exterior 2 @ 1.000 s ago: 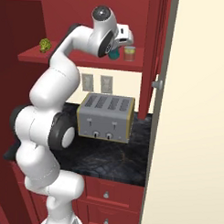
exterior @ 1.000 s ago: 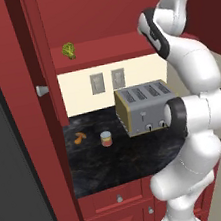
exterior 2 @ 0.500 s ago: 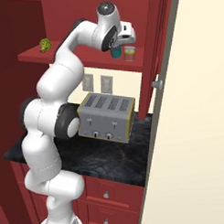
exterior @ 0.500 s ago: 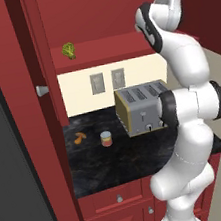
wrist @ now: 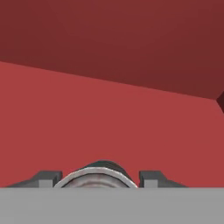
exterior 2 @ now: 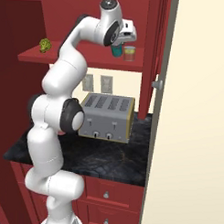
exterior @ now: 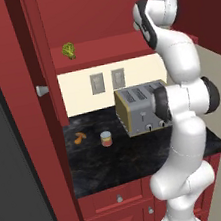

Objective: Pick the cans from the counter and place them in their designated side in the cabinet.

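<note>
In the left base view, we are seeing the red-and-yellow can (exterior: 106,138) sitting on the tabletop (exterior: 139,153), at nine o'clock from the toaster (exterior: 141,108).

In the right base view, our end effector (exterior 2: 119,48) is gripping the teal can (exterior 2: 117,51) over the cabinet shelf (exterior 2: 74,56), with another can (exterior 2: 129,53) just beside it at three o'clock.

In the hand view, the fingertips (wrist: 43,178) are clasping the can's silvery rim.
</note>
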Controlling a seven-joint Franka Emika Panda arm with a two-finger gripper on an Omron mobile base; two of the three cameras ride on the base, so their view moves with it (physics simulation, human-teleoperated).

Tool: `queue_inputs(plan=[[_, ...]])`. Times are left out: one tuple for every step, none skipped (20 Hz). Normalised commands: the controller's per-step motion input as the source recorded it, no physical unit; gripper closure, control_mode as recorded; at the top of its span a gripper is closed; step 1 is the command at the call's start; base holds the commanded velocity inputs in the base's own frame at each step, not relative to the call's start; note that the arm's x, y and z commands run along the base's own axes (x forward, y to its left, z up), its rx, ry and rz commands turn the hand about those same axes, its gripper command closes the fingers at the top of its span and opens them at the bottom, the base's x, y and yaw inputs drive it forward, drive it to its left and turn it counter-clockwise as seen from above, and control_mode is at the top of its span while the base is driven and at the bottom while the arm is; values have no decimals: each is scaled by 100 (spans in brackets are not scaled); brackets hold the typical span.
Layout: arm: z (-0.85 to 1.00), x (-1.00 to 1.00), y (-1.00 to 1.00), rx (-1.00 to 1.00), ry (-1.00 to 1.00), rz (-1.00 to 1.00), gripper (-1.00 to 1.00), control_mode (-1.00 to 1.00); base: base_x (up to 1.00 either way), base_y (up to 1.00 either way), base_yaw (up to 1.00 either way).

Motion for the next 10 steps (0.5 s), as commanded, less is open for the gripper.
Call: queue_inputs(plan=[[-13, 16, 0, 0, 4, 0, 100, -100, 0, 0, 0], [-12, 14, 0, 0, 4, 0, 100, -100, 0, 0, 0], [-13, 12, 0, 0, 4, 0, 100, -100, 0, 0, 0], [-14, 11, 0, 0, 4, 0, 100, -100, 0, 0, 0], [-14, 11, 0, 0, 4, 0, 100, -100, 0, 0, 0], [-14, 10, 0, 0, 3, 0, 100, -100, 0, 0, 0], [-14, 9, 0, 0, 4, 0, 100, -100, 0, 0, 0], [-14, 6, 0, 0, 3, 0, 100, -100, 0, 0, 0], [-15, 3, 0, 0, 3, 0, -100, -100, 0, 0, 0], [-13, 0, 0, 0, 2, 0, -100, -100, 0, 0, 0]])
